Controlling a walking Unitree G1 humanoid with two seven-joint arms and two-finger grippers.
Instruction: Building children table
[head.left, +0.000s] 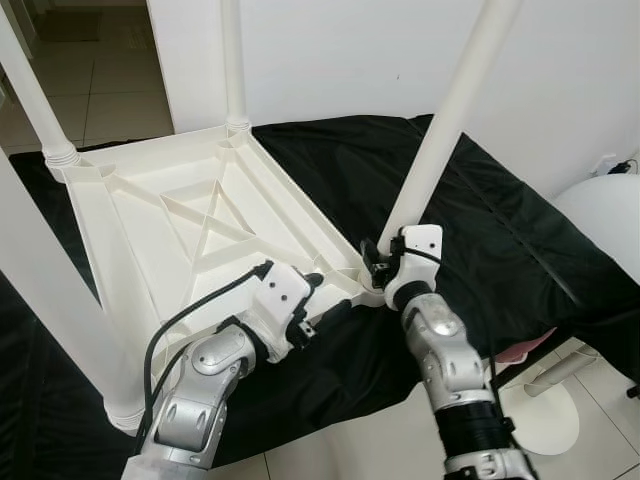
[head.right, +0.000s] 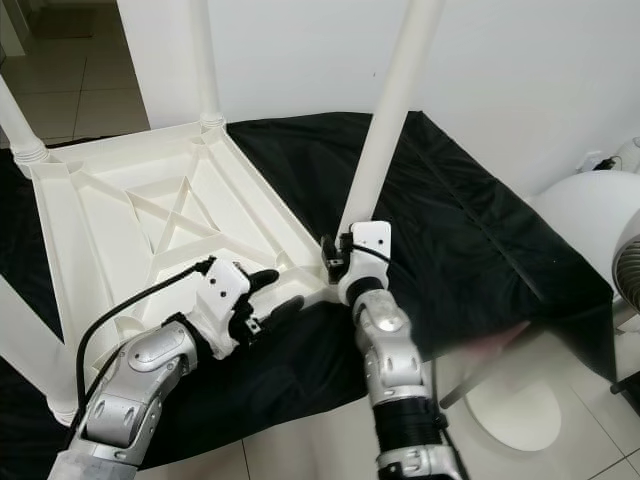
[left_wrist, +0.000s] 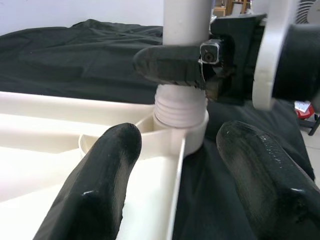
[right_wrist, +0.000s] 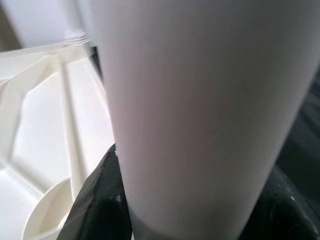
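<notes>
Right gripper (head.left: 375, 262): jaws closing around the base of the tall white plastic table leg (head.left: 452, 110), just above its threaded collar. That leg is standing in the corner socket of the upturned white plastic ribbed tabletop (head.left: 190, 215), about upright.

Left gripper (head.right: 268, 300): jaws spread, holding nothing, straddling the tabletop rim beside that socket.

Black cloth (head.left: 520, 240): lying under the tabletop.

Progress: four legs are standing in the corners; the one at the right gripper appears not fully seated; turning the table upright is remaining.
</notes>
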